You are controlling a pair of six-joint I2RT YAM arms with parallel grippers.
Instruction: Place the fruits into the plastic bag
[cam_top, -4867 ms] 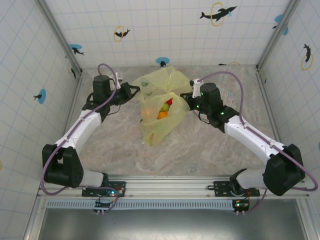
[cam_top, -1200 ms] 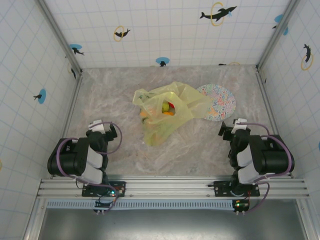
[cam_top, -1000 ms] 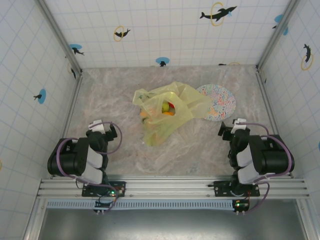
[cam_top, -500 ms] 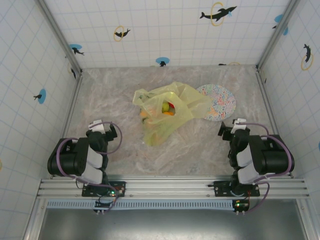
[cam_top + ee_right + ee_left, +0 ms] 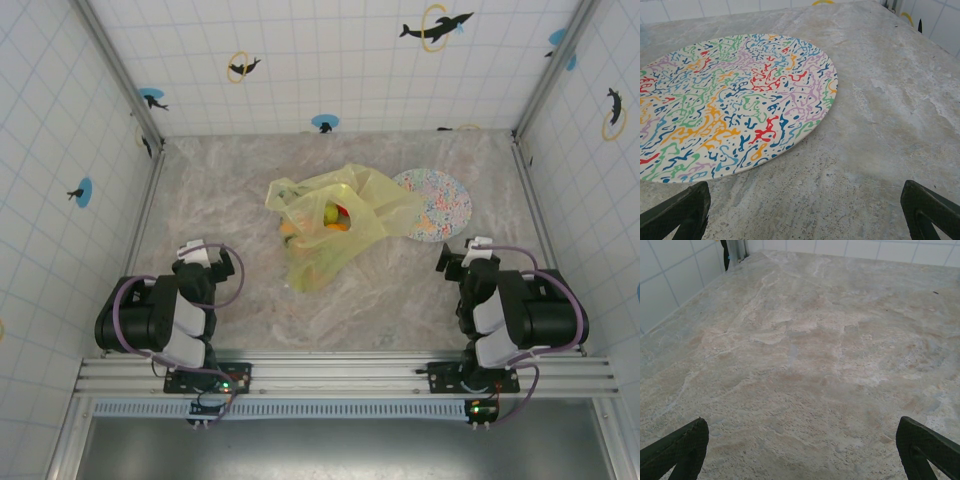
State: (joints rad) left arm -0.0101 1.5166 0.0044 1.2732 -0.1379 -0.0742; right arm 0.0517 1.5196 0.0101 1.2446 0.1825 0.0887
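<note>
Fruits (image 5: 333,218) are being contained in the plastic bag (image 5: 322,262); the task is being judged complete. Left gripper (image 5: 205,260) and right gripper (image 5: 464,258) are being held with jaws fully spread, nothing gripped, well apart from the bag.

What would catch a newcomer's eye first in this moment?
The yellow-green plastic bag lies crumpled mid-table, with colourful fruits showing at its mouth. Just right of it lies a round speckled plate, its left edge covered by the bag. Both arms are folded at the near edge, left fingers and right fingers spread open, holding nothing.
</note>
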